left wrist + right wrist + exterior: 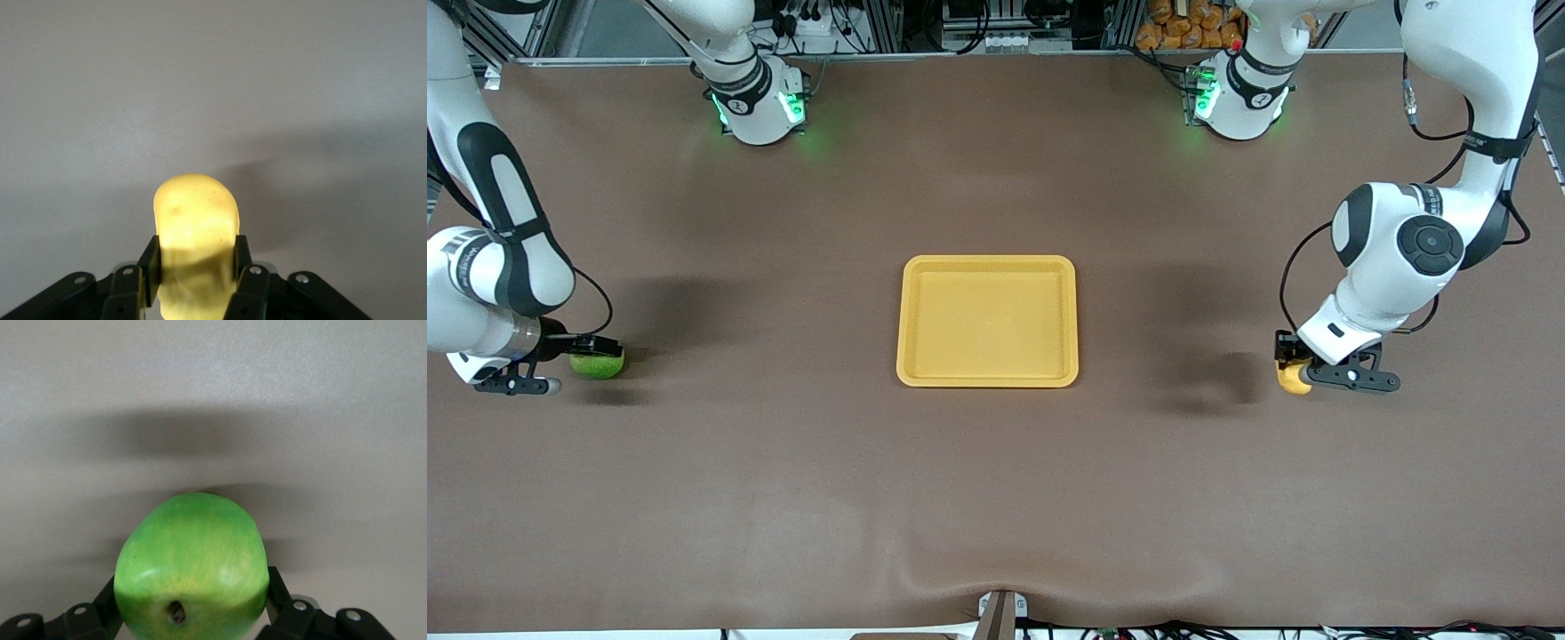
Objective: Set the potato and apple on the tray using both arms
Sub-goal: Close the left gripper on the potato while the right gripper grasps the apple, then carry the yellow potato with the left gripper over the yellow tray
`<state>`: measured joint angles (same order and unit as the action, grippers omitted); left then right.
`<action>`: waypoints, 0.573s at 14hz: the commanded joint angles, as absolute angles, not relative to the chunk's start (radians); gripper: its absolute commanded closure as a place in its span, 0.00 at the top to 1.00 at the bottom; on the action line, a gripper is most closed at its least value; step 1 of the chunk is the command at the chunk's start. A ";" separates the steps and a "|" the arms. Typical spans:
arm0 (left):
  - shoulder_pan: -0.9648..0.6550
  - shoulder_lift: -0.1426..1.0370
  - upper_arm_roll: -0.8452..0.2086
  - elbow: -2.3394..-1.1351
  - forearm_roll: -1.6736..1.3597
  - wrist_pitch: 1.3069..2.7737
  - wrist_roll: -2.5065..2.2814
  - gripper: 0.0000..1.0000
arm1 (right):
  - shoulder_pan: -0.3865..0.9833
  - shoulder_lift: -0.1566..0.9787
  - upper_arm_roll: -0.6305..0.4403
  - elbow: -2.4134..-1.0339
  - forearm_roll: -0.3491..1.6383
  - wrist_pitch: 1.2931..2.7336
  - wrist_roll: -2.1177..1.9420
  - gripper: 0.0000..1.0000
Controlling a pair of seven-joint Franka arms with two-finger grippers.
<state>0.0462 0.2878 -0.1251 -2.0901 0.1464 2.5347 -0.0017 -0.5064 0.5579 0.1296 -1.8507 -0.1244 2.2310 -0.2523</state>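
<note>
Overhead, a brown mat is covering the table, with cables and orange bags crowding the rail above. One yellow tray is lying at centre. The left gripper is clamping one potato at its end; the right gripper is squeezing one apple.

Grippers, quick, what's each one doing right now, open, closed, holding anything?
Left gripper: closed on the potato, at the left arm's end of the table.
Right gripper: closed on the apple, at the right arm's end.
</note>
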 commanded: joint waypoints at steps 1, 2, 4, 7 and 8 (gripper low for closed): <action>0.051 0.270 -0.150 -2.071 0.169 2.496 0.002 0.00 | -0.519 0.520 0.153 -1.799 -0.129 2.134 -0.268 0.00; 0.051 0.270 -0.164 -2.066 0.169 2.494 0.000 0.00 | -0.517 0.506 0.153 -1.796 -0.129 2.120 -0.271 0.00; 0.049 0.273 -0.198 -2.060 0.167 2.482 -0.005 0.00 | -0.505 0.485 0.166 -1.793 -0.129 2.106 -0.314 0.00; 0.026 0.287 -0.228 -2.033 0.167 2.464 -0.012 0.00 | -0.499 0.456 0.179 -1.754 -0.127 2.037 -0.318 0.00; 0.015 0.290 -0.230 -2.026 0.167 2.464 -0.015 0.00 | -0.499 0.456 0.183 -1.714 -0.127 1.984 -0.318 0.00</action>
<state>0.0324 0.2876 -0.2222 -2.0540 0.1465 2.4919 -0.0018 -0.4972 0.4768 0.1709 -1.7633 -0.1244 2.0639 -0.3045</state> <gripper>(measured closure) 0.537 0.159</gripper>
